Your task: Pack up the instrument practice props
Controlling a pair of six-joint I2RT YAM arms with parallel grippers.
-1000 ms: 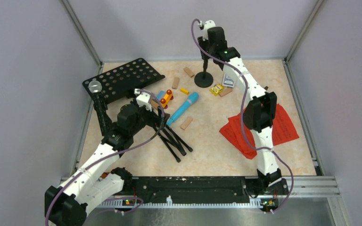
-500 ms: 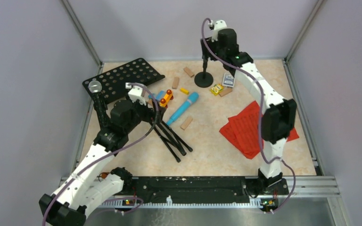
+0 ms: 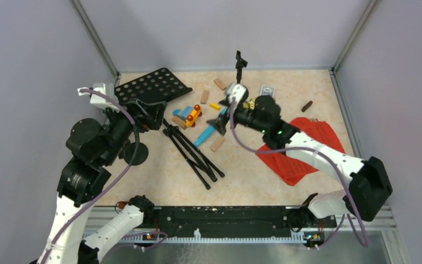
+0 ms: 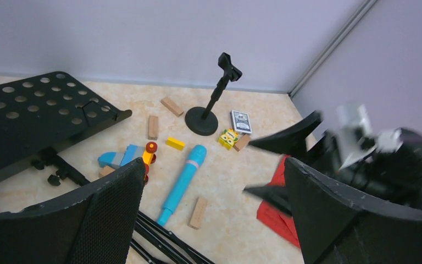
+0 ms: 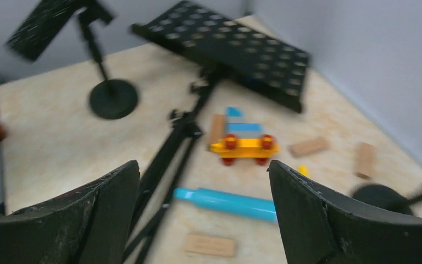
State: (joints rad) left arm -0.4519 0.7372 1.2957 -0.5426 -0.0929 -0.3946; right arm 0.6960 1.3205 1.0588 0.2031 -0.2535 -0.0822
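1. Since the earlier frame, the right gripper (image 3: 222, 118) has been taken off the far mic holder (image 3: 239, 61), which is left upright by the far wall. It has been brought near to the middle of the table (image 3: 242, 176). Its jaws are spread wide and nothing is held.
2. Just below it the blue microphone (image 3: 211, 132) is seen lying flat, between the toy vehicle (image 3: 189, 114) and a wooden block (image 3: 217, 144).
3. The left gripper (image 3: 145, 113) has been swung far and left. It is spread wide and empty, at the near edge of the music desk (image 3: 151, 88).
4. A second mic holder (image 3: 134, 154) is set just near of the left arm.
5. The tripod legs (image 3: 192, 154) are stretched toward the near side.
6. The red cloth is partly covered by the right arm.
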